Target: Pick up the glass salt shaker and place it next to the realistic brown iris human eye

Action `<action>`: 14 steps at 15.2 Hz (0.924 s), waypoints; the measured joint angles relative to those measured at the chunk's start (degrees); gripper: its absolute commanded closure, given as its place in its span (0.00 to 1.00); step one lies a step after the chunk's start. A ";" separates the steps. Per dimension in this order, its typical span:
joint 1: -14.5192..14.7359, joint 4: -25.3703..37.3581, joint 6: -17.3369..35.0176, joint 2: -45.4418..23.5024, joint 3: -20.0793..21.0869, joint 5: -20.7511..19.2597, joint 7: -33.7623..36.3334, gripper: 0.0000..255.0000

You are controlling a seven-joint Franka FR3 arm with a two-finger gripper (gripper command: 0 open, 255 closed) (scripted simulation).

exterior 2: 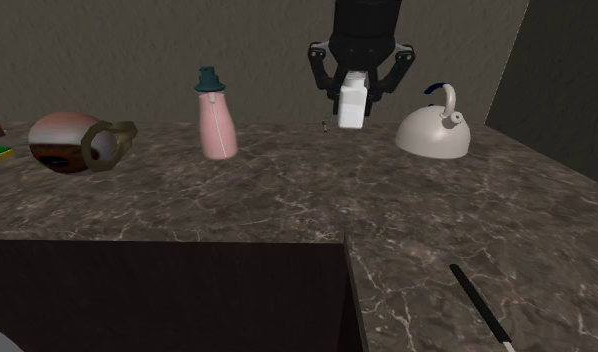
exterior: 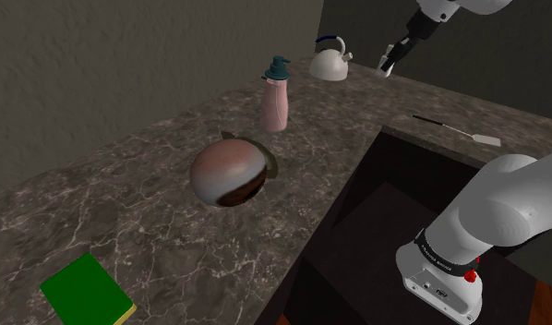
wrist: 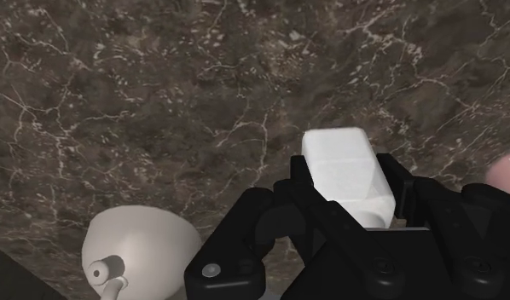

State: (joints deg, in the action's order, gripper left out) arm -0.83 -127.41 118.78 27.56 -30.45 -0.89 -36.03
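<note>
My gripper (exterior 2: 352, 92) hangs above the dark marble counter (exterior 2: 287, 190), shut on a white, block-shaped salt shaker (exterior 2: 352, 102). In the wrist view the shaker (wrist: 345, 173) sits clasped between the black fingers (wrist: 398, 181), clear of the counter below. From the shoulder view the gripper (exterior: 390, 63) is at the back of the counter, next to the kettle. The eye (exterior: 228, 173) is a large pinkish ball with a brown underside, lying mid-counter; in the second exterior view the eye (exterior 2: 62, 140) is far to the left of the gripper.
A pink bottle with a teal cap (exterior 2: 216, 115) stands between eye and gripper. A white kettle (exterior 2: 434, 128) sits just to the gripper's left. A spatula (exterior: 459, 129) lies near the dark sink recess (exterior: 376, 231). A green book (exterior: 87, 291) lies at the counter's near end.
</note>
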 measured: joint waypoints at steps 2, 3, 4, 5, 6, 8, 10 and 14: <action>0.10 1.37 -1.28 -0.07 0.21 0.06 0.24 1.00; 0.12 2.25 -2.20 -0.02 0.37 0.05 0.42 1.00; 0.16 2.93 -2.86 -0.05 0.47 0.08 0.53 1.00; 0.20 3.81 -3.71 -0.08 0.55 0.10 0.62 1.00; 0.24 4.60 -4.42 -0.15 0.58 0.14 0.66 1.00; 0.39 6.26 -5.92 -0.31 0.89 0.24 1.05 1.00; 0.35 6.63 -6.87 0.33 1.66 0.06 1.85 1.00; -0.18 2.04 -7.13 5.44 6.87 -1.02 7.25 1.00</action>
State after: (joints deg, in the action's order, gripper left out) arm -1.01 -125.38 111.64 32.99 -23.59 -1.91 -28.78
